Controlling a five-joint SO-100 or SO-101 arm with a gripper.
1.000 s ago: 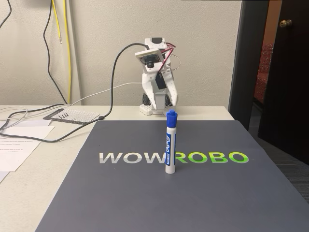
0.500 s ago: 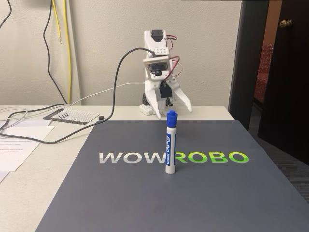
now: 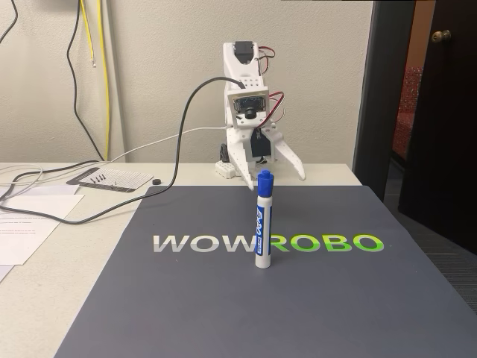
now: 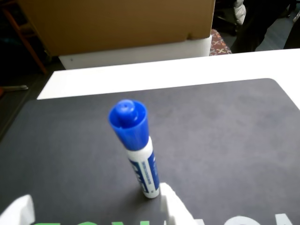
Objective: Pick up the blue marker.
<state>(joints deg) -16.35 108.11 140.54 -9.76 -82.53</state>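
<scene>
Fixed view: blue marker [image 3: 262, 221] upright, cap uppermost, on a dark grey mat [image 3: 223, 298], base just over the middle of the printed lettering "WOWROBO" [image 3: 268, 243], between the grey and the green letters. White arm [image 3: 244, 97] at the far edge of the mat, behind the marker, wrist camera facing forward. Gripper [image 3: 277, 175] pointing forward and partly down, jaws spread wide, one white finger [image 3: 292, 161] angled out to the right in this view, the other partly hidden behind the marker's cap; nothing held, marker standing free and apart from the fingers. Black cable [image 3: 175, 142] looping from the arm down to the white table [image 3: 74, 224]; sheets of paper [image 3: 30, 224] at the left edge; yellow cable [image 3: 104, 74] hanging on the wall; dark door [image 3: 440, 112] at the right.

Wrist view: marker [image 4: 136, 147] seen from above and in front, blue cap nearest the lens, white barrel with blue label below, base resting on the mat [image 4: 225, 140]. White fingertips [image 4: 173, 208] at the lower edge, one tip just beside the marker's base, the other at the lower left corner. Brown cardboard box [image 4: 117, 21] beyond the table's far edge.
</scene>
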